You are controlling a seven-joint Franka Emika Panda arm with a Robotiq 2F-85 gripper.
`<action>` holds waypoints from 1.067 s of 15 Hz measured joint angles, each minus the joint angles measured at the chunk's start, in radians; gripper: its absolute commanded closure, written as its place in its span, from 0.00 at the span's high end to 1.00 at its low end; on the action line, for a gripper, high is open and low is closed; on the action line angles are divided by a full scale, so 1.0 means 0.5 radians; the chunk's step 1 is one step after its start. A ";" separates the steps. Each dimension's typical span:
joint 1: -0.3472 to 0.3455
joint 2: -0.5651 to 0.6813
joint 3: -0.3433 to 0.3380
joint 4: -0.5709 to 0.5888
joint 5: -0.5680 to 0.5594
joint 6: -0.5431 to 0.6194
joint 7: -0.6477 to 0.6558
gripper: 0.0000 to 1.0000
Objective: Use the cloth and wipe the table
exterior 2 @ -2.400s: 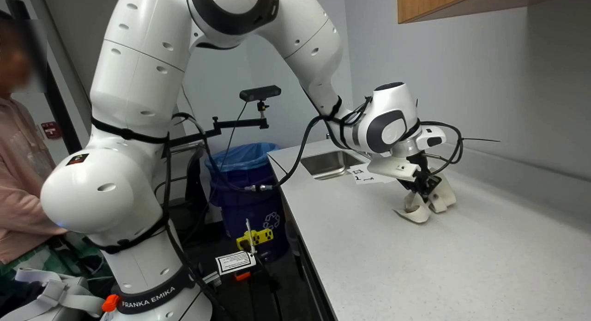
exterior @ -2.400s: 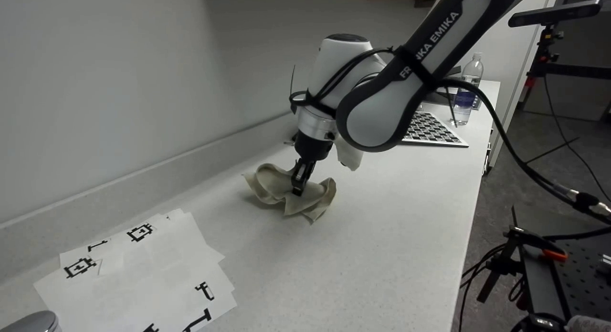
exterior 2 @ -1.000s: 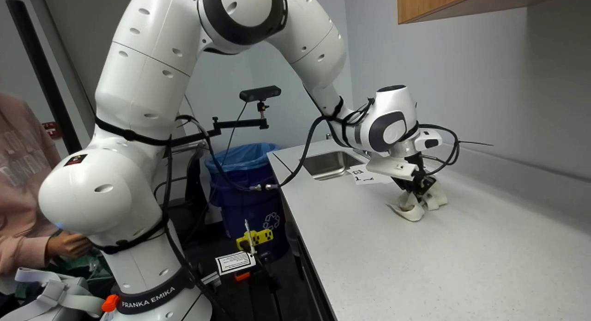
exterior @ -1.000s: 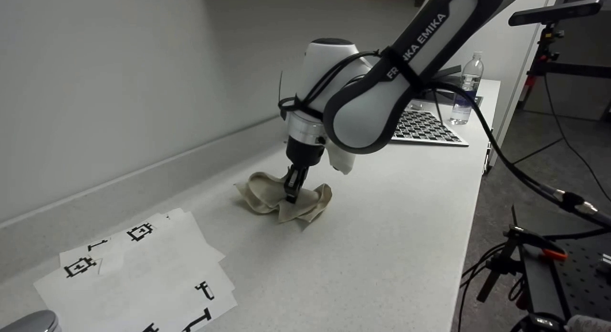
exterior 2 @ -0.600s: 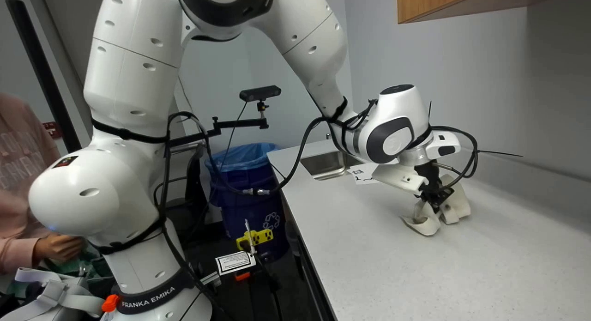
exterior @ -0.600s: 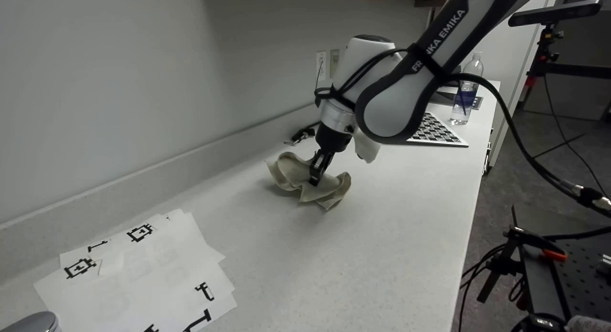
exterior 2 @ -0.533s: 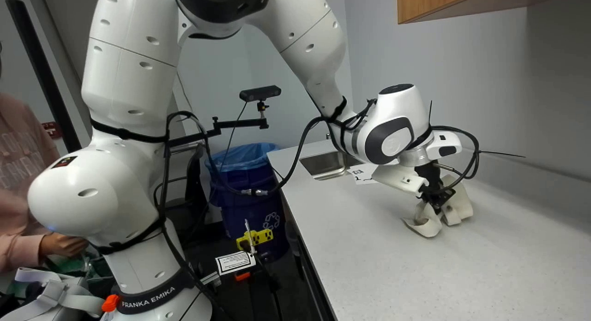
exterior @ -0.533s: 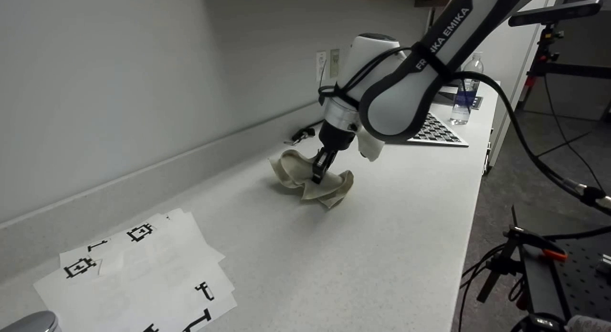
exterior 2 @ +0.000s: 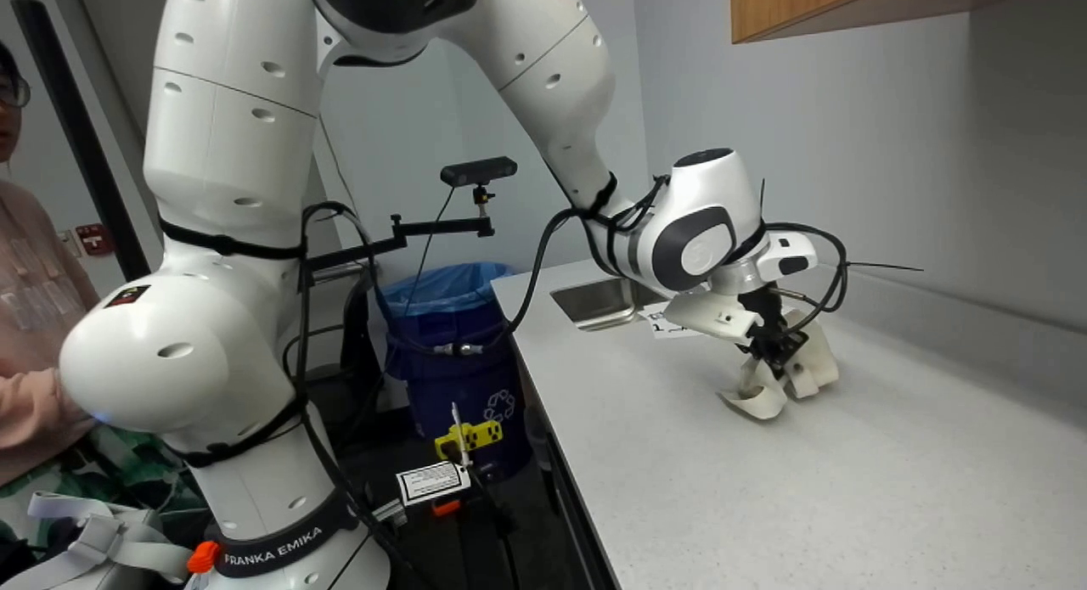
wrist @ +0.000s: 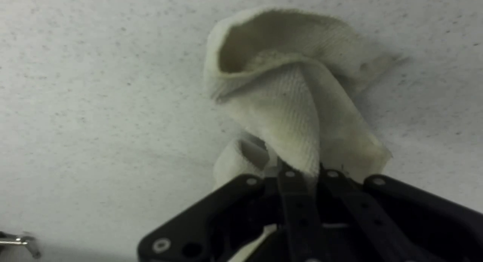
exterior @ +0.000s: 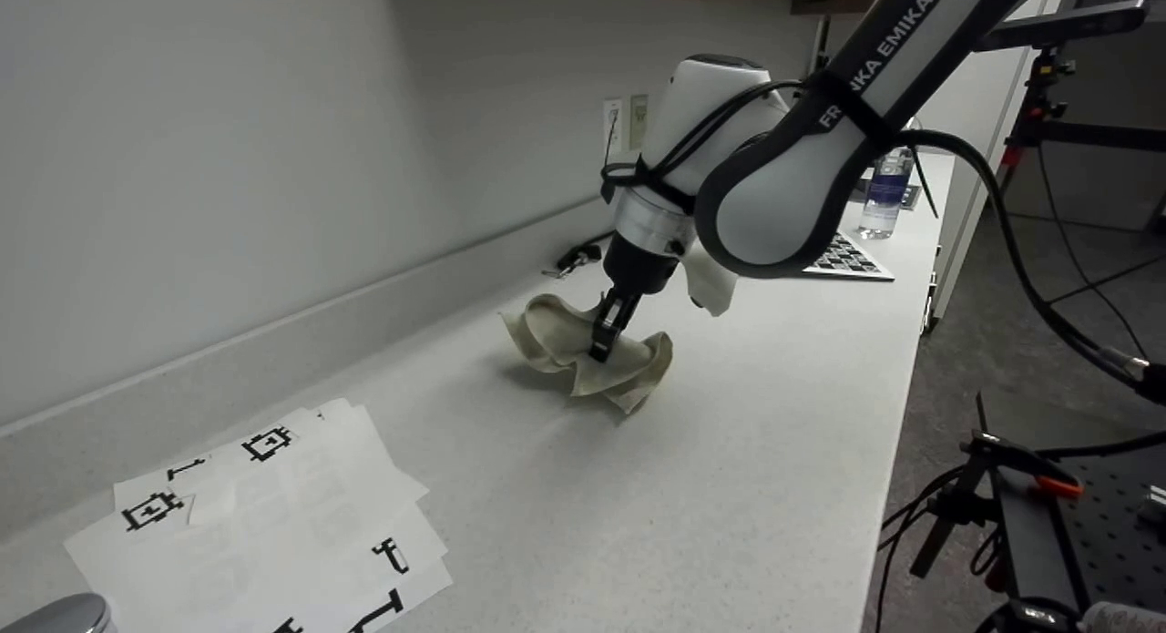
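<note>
In an exterior view, gripper (exterior: 600, 352) points down at a tilt, fingers clamped on the middle of the beige cloth (exterior: 548, 334). Cloth is bunched in loose folds at the surface of the white table (exterior: 720, 487), near the backsplash (exterior: 437, 291); can't tell how much of it touches. Paper sheets (exterior: 273, 515) with black marks lie apart from it, nearer the camera. Checkered board (exterior: 847, 258) and bottle (exterior: 882, 205) sit farther back, behind the arm (exterior: 765, 214).

In an exterior view, cloth sticks out on both sides of the gripper; sink (exterior 2: 590, 303) and blue bin (exterior 2: 459, 386) behind, person (exterior 2: 34, 293) in pink at left edge.

Wrist view: cloth fold pinched between the two fingers (wrist: 296, 205), loops spreading beyond; metal piece (wrist: 17, 241) cut off at lower left.
</note>
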 measured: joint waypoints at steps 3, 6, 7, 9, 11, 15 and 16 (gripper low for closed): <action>0.140 -0.035 0.009 -0.012 -0.003 -0.099 0.017 0.02; 0.261 -0.141 0.043 -0.071 -0.003 -0.231 0.047 0.02; 0.300 -0.192 0.050 -0.105 -0.008 -0.278 0.062 0.02; 0.377 -0.298 0.052 -0.182 -0.065 -0.361 0.124 0.02; 0.445 -0.400 0.054 -0.264 -0.129 -0.423 0.197 0.02; 0.507 -0.532 0.095 -0.387 -0.199 -0.446 0.280 0.40; 0.510 -0.554 0.112 -0.409 -0.199 -0.446 0.284 0.47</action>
